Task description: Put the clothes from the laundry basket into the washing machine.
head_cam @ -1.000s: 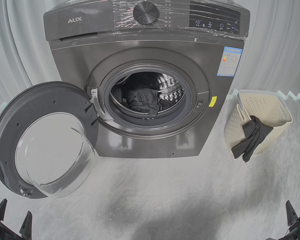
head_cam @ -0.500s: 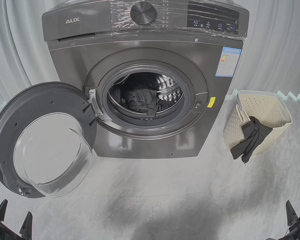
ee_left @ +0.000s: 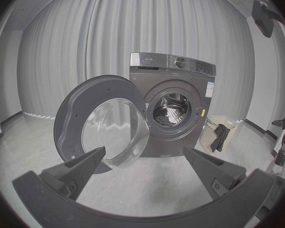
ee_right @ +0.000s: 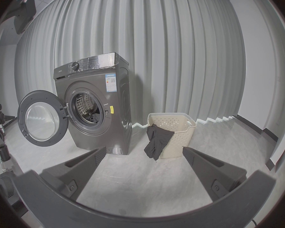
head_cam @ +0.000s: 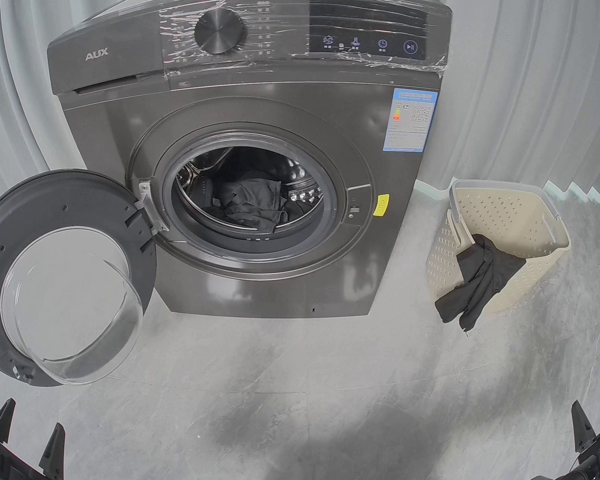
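Step in hand, as I judge it: the approach for the next pick. My left end effector (head_cam: 31,416) and right end effector (head_cam: 595,395) hang low at the near edge of the floor (head_cam: 300,381), both spread wide and holding nothing. The washing machine (head_cam: 247,101) stands at the floor's far edge against the curtain (head_cam: 533,68). Its door (head_cam: 60,275) is swung fully open toward my left, and one dark garment (head_cam: 250,201) already lies in the drum. The laundry basket (head_cam: 513,218) sits on the floor just beside the machine, on my right. A second dark garment (head_cam: 477,281) is draped over its near rim and hangs down the outside wall. The next move probably calls for closing in on the basket, pinching the bunched cloth at the rim, lifting it clear, and carrying it to the open port. The floor is pale, smooth and marbled; pleated grey curtain encloses the room.
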### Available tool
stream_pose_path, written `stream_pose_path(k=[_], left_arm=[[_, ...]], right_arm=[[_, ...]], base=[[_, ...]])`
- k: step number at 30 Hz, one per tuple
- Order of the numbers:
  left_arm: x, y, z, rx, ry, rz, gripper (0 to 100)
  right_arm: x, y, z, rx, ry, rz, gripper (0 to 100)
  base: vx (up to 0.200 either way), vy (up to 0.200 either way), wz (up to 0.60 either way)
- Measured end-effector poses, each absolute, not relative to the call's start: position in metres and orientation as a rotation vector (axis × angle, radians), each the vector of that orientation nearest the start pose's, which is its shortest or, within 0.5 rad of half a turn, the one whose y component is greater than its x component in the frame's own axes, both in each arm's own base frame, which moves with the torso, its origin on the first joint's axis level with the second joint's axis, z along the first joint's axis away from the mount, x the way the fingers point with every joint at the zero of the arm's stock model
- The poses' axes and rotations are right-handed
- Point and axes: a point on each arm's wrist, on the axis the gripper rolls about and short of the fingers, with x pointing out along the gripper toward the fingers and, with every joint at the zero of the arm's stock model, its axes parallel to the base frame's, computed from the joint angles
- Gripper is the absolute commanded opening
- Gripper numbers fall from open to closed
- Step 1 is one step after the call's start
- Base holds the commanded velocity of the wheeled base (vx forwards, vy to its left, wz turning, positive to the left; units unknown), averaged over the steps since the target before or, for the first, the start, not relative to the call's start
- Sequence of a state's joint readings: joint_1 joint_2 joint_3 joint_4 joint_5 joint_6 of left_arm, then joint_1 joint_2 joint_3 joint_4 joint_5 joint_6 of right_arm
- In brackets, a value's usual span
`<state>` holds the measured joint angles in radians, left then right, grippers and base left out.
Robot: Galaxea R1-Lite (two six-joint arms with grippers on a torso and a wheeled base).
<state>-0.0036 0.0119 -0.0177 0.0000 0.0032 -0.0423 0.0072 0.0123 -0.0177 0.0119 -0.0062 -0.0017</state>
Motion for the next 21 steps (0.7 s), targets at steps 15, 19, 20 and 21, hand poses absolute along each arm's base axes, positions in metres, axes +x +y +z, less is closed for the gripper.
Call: stream_pose_path(k=[15,19,20,21], left_arm=[[-0.0231,0.0001,0.0807,-0.043,-0.005,-0.001,100],[-0.0231,0.0001,0.0807,-0.042,-0.005,-0.001,100],[-0.0231,0.0001,0.0807,-0.043,-0.004,-0.001,100],[-0.0231,0.0001,0.0807,-0.042,-0.004,0.000,100]], right_arm=[[-0.0231,-0.0003,0.0793,-0.001,0.008,0.001,100],[-0.0231,-0.0003,0.0793,-0.001,0.009,0.001,100],[-0.0231,-0.0003,0.0793,-0.001,0.008,0.001,100],[-0.0231,-0.0003,0.0793,-0.001,0.009,0.001,100]], base=[[0.000,-0.200,0.00],[0.000,-0.200,0.00],[0.000,-0.200,0.00],[0.000,-0.200,0.00]])
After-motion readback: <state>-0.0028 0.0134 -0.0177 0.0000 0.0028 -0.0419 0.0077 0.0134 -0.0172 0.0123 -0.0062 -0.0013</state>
